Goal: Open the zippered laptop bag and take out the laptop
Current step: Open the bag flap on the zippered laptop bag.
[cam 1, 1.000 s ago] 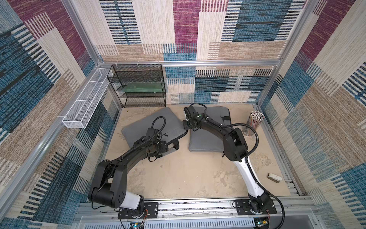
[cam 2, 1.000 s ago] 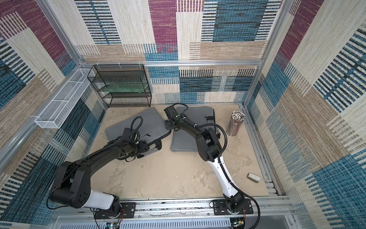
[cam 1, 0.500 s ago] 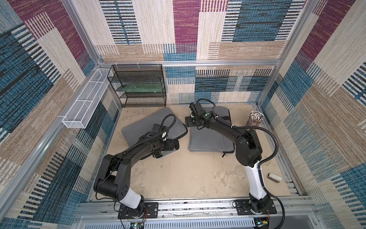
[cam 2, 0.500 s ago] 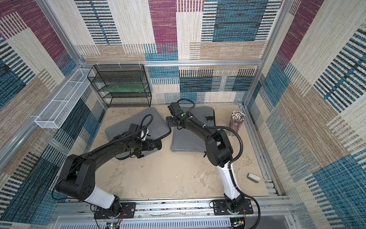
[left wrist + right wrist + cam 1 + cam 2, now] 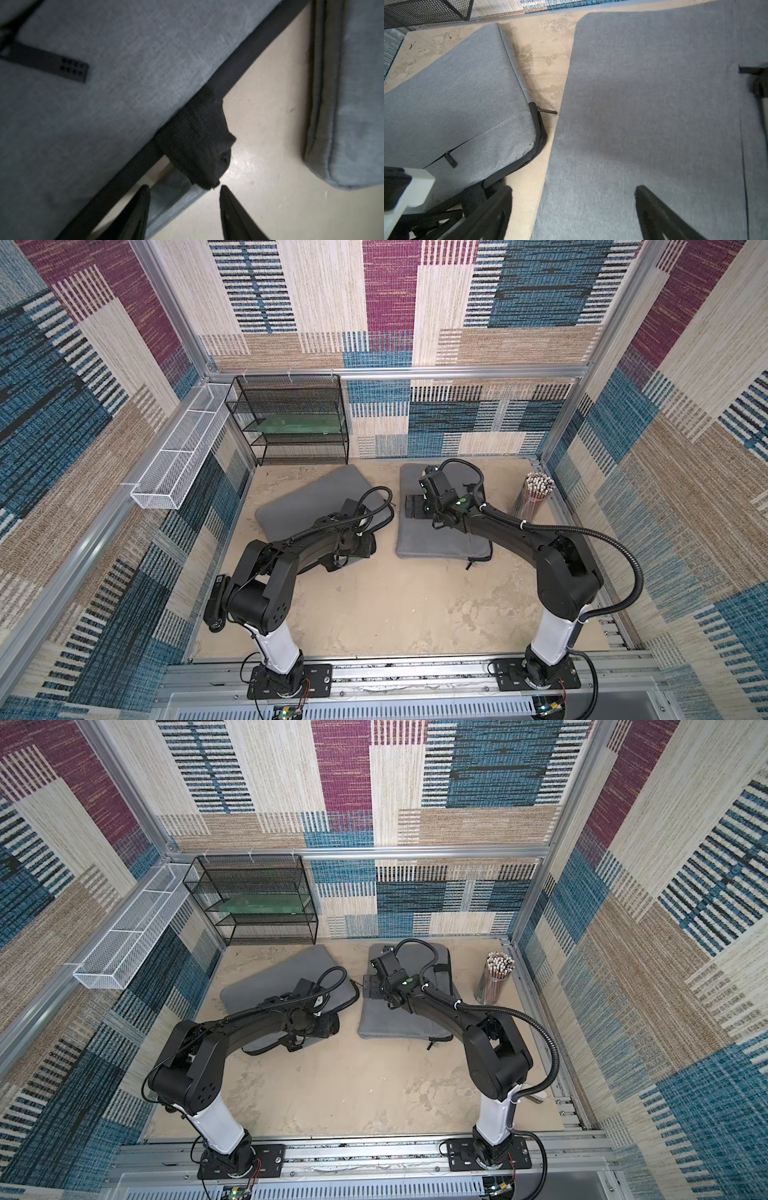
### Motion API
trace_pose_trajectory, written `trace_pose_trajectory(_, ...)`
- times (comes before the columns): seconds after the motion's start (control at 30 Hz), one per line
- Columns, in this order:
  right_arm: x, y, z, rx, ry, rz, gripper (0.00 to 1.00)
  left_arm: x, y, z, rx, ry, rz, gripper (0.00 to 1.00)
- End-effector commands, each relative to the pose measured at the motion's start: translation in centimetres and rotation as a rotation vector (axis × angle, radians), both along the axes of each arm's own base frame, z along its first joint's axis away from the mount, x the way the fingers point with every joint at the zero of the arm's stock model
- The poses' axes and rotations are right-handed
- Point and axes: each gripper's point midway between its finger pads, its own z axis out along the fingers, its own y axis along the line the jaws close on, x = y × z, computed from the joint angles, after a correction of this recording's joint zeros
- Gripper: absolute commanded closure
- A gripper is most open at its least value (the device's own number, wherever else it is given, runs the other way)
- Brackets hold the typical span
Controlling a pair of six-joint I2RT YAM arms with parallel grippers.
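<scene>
**Peeked at the laptop bag job, zip not opened yet**

Spotted the tilted laptop bag [image 5: 316,497] lying flat on the tabletop [image 5: 395,605], near the black mesh shelf [image 5: 291,427]; same spot in both top views [image 5: 270,977]. Found a second laptop bag [image 5: 432,535] sitting squarer just beside it, with only a thin strip of table between the two. Saw the zipper pull [image 5: 548,111] poking out of the tilted one's corner toward the second bag, and the zipper track [image 5: 538,141] closed along the stretch in view.

Caught the left gripper [image 5: 184,188] down low at the tilted bag's near edge, jaws partway apart and clamping nothing, with the black webbing handle [image 5: 197,141] ending right at the fingertips. Couldn't tell whether the webbing actually brushed a finger, wrist view too blurry there.

Caught the right gripper [image 5: 413,506] over the second bag's edge nearest the tilted one, jaws spread wide and empty, same story from its wrist camera [image 5: 574,190]. Also noticed a cup of pencils [image 5: 536,497] upright by the right wall, well apart from both grippers.
</scene>
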Motion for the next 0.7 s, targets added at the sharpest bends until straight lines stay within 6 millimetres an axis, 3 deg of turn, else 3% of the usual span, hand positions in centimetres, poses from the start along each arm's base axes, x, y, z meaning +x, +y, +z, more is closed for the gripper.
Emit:
trace_pose_trajectory(0.0, 0.6, 0.1, 1.5, 0.064, -0.067, -0.038, 0.05, 1.0, 0.9, 0.0, 0.063, -0.032, 0.027, 0.53)
trace_pose_trajectory(0.13, 0.5, 0.1, 1.8, 0.082, -0.080, -0.040, 0.05, 1.5, 0.7, -0.3, 0.068, -0.041, 0.035, 0.62)
trace_pose_trajectory(0.27, 0.3, 0.4, 1.6, 0.100, -0.079, -0.032, 0.05, 1.6, 0.6, -0.4, 0.066, -0.042, 0.040, 0.84)
trace_pose_trajectory(0.4, 0.0, 1.1, 1.2, 0.135, -0.059, -0.009, 0.05, 1.6, 0.1, 1.1, 0.029, -0.063, 0.039, 1.00)
trace_pose_trajectory(0.67, -1.2, 4.3, 0.4, 0.291, 0.022, 0.108, 0.05, 1.6, -1.0, 7.4, -0.076, -0.159, 0.010, 1.00)
